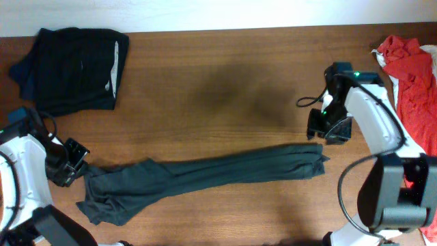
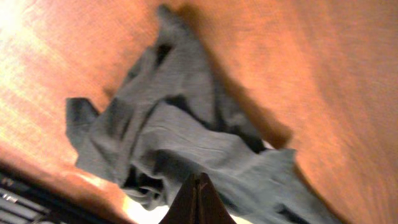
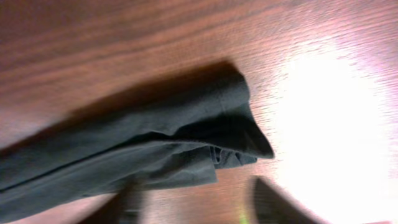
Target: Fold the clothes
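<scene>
A long grey-green garment [image 1: 205, 174] lies stretched across the front of the table, bunched at its left end [image 1: 109, 198]. My left gripper [image 1: 70, 162] is at that left end. In the left wrist view its fingers [image 2: 199, 190] are pressed together over the crumpled cloth [image 2: 168, 130] and hold nothing. My right gripper [image 1: 328, 128] hovers just above and behind the garment's right end [image 1: 315, 158]. In the right wrist view its blurred fingers [image 3: 199, 202] are spread apart and empty, with the garment's end [image 3: 230, 130] in front of them.
A folded pile of black clothes [image 1: 75, 65] lies at the back left. A red garment [image 1: 410, 75] is heaped at the right edge, with a white piece [image 1: 430, 53] beside it. The table's front edge is close below the grey-green garment.
</scene>
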Tool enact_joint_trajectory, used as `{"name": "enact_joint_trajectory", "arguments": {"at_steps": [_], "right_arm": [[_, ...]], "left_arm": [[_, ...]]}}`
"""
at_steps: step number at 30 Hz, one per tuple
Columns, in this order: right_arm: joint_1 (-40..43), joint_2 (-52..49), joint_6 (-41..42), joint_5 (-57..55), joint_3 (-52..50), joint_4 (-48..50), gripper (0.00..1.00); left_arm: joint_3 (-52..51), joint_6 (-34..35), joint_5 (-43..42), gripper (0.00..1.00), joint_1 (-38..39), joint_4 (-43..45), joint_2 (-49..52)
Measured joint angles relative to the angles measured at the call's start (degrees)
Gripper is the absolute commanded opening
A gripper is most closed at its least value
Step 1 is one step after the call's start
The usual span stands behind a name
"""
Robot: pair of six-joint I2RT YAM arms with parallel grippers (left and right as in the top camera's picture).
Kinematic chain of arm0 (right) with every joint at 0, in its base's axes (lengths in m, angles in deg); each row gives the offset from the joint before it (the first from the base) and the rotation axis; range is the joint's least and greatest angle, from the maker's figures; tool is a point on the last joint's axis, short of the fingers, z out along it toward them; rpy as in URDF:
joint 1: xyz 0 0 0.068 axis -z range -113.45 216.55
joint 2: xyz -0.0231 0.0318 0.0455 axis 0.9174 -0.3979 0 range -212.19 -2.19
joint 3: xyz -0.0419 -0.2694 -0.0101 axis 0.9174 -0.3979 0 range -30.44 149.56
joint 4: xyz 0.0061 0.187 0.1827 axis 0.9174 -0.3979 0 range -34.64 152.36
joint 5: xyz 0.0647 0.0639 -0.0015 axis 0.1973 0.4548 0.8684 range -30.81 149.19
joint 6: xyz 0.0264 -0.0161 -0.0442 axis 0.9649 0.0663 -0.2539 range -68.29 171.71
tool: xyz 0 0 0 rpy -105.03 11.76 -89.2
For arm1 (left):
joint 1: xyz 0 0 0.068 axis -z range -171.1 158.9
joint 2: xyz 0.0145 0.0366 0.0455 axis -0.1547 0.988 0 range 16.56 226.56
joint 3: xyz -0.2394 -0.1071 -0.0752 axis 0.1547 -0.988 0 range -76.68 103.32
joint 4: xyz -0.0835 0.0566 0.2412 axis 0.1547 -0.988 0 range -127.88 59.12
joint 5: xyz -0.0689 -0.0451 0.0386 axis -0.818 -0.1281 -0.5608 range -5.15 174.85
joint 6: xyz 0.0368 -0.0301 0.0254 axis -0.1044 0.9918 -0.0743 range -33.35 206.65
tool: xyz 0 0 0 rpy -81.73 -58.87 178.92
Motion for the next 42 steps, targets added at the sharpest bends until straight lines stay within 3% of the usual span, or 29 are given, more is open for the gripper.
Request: {"name": "enact_joint_trajectory", "arguments": {"at_steps": [6, 9, 13, 14, 17, 19, 20, 21, 22, 25, 30, 34, 37, 42], "right_arm": [[15.7, 1.2, -2.5, 4.5, -3.0, 6.7, 0.99], [16.9, 1.2, -7.9, 14.6, -12.0, 12.7, 0.99], [14.8, 1.1, -10.1, 18.8, -22.3, 19.8, 0.99], [14.4, 1.1, -10.2, 19.0, -23.5, 20.3, 0.9], [12.1, 1.1, -10.5, 19.4, -24.7, 20.5, 0.53], [9.5, 1.1, -10.5, 19.5, -25.0, 20.7, 0.38], [8.5, 1.1, -10.8, 19.5, -25.1, 21.1, 0.18], [7.5, 1.1, -10.8, 19.4, -25.1, 21.4, 0.07], [7.3, 1.1, -10.7, 19.5, -25.1, 21.4, 0.04], [7.3, 1.1, -10.8, 17.9, -23.9, 17.6, 0.04], [7.3, 1.6, -5.3, 7.6, -12.2, 5.1, 0.04], [5.6, 8.3, -1.5, 3.8, -11.7, -0.6, 0.04], [-0.3, 13.8, -0.7, 2.8, -11.4, -1.9, 0.04], [-17.3, 15.1, 3.4, 2.5, -11.4, 0.7, 0.04]], "left_arm": [[0.2, -2.1, -9.0, 0.99, 0.2, -3.5, -1.7], [-0.3, -3.7, -9.5, 0.99, 3.2, -2.6, -1.7], [-0.4, -4.5, -10.0, 0.99, 11.0, -0.7, -1.7], [-0.4, -4.6, -10.1, 0.99, 12.9, 0.1, -1.7], [-0.4, -4.7, -10.1, 0.99, 17.7, 1.9, -1.7], [-0.4, -4.7, -10.1, 0.99, 20.4, 2.4, -1.7], [-0.4, -4.7, -10.1, 0.99, 21.7, 2.4, -1.7], [-0.4, -4.7, -10.1, 0.99, 23.0, 2.4, -1.7], [-0.4, -4.7, -10.1, 0.99, 24.2, 2.4, -1.7], [-0.4, -4.7, -10.1, 0.99, 27.7, 3.5, -1.7], [-0.4, -4.7, -10.1, 0.99, 30.7, 5.0, -1.7], [-0.4, -3.5, -10.1, 0.99, 31.8, 6.9, -1.7], [-0.4, -2.4, -10.0, 0.99, 31.8, 7.5, -1.7], [-0.4, -2.1, -10.1, 0.99, 31.8, 7.3, -1.7]]}}
